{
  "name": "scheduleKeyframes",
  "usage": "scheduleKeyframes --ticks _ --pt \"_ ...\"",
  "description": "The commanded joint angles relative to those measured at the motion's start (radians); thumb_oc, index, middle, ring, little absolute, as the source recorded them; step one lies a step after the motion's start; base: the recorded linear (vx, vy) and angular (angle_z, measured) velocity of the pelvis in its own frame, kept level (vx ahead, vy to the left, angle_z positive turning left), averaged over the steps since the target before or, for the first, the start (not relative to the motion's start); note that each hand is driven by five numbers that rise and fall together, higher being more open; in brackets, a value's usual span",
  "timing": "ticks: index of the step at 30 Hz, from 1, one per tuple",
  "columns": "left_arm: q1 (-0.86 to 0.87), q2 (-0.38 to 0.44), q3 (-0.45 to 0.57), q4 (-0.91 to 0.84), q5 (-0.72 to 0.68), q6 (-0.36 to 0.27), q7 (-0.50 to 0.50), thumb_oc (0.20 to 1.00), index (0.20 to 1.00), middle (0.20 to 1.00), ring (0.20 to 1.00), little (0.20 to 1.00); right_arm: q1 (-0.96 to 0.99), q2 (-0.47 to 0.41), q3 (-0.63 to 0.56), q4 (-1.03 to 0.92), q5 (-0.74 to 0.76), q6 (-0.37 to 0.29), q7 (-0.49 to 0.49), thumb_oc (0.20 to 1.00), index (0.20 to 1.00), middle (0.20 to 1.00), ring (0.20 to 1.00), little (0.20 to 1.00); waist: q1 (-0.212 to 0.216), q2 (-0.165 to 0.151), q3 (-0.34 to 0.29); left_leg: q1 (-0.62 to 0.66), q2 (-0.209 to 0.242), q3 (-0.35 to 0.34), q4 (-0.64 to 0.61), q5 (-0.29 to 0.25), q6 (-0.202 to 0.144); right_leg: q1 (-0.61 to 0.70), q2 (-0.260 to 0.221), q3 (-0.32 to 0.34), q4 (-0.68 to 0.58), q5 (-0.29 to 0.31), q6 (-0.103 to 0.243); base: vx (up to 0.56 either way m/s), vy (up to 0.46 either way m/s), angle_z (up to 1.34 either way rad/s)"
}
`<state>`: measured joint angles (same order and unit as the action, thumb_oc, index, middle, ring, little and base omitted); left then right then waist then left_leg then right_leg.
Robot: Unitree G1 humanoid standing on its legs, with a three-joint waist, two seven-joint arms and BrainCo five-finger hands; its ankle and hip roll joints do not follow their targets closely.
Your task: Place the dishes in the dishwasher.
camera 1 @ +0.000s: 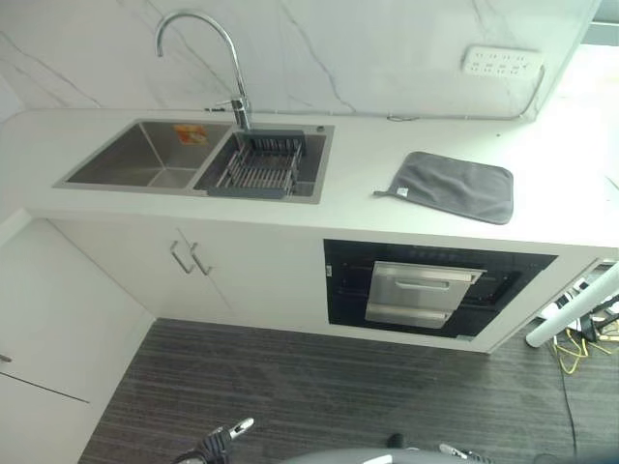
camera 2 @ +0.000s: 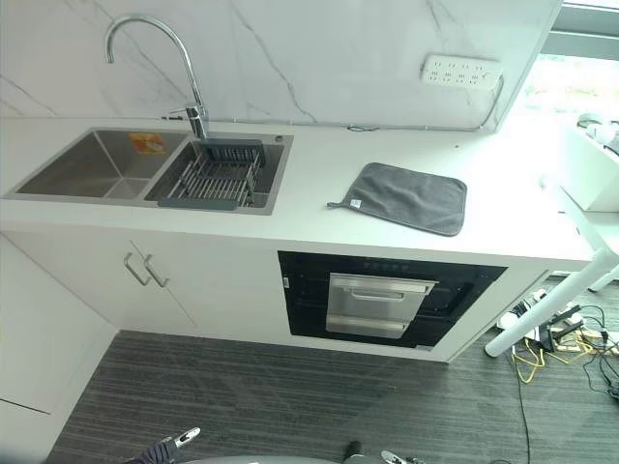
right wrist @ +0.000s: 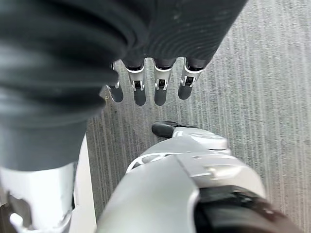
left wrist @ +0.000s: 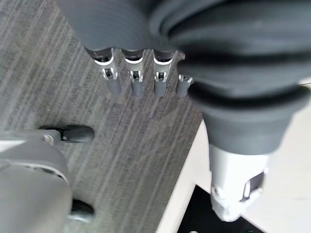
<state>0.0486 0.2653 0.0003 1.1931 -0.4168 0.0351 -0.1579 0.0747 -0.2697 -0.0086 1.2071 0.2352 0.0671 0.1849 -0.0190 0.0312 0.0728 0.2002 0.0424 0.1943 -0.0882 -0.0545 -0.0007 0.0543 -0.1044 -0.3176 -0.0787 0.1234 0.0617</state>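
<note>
Left hand (left wrist: pixel 136 80) — hangs low over the floor (left wrist: pixel 121 145), fingers straight and apart, holding nothing; its tip shows at the bottom edge of the left eye view. Right hand (right wrist: pixel 150 82) — likewise low over the floor, fingers straight, empty.

Counter (camera 1: pixel 387 208) — white, against a marble-look wall. Sink (camera 1: pixel 145 155) — two steel basins under a curved tap (camera 1: pixel 198 39). Rack (camera 1: pixel 259 166) — dark, set in the right basin; whether it holds dishes cannot be told. Cloth (camera 1: pixel 453 186) — grey, flat on the counter, well right of the sink. Dishwasher (camera 1: pixel 426 290) — black front with steel panel, built in under the counter below the cloth, closed. Cupboard doors (camera 1: pixel 189 259) — white, below the sink. Socket strip (camera 1: pixel 501 61) — on the wall.
</note>
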Motion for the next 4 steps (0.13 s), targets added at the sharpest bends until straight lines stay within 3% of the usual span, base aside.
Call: scheduleKeyframes --ticks 1,4 --pt "-0.049 0.013 0.033 -0.003 -0.044 -0.057 0.023 1.000 1.000 1.000 1.000 1.000 -0.053 -0.016 0.004 0.030 -0.001 0.001 -0.008 1.000 1.000 1.000 1.000 1.000 0.008 -0.027 0.036 -0.021 0.068 0.028 0.009 -0.041 -0.052 0.077 -0.066 0.048 0.071 -0.186 0.082 -0.05 -0.028 -0.01" --pt "-0.038 0.006 0.036 -0.006 -0.051 -0.081 0.030 1.000 1.000 1.000 1.000 1.000 -0.048 -0.016 0.009 0.030 -0.006 -0.011 -0.015 1.000 1.000 1.000 1.000 1.000 0.012 -0.030 0.030 -0.019 0.074 0.026 0.007 -0.038 -0.056 0.088 -0.060 0.045 0.059 -0.187 0.079 -0.04 -0.025 -0.03"
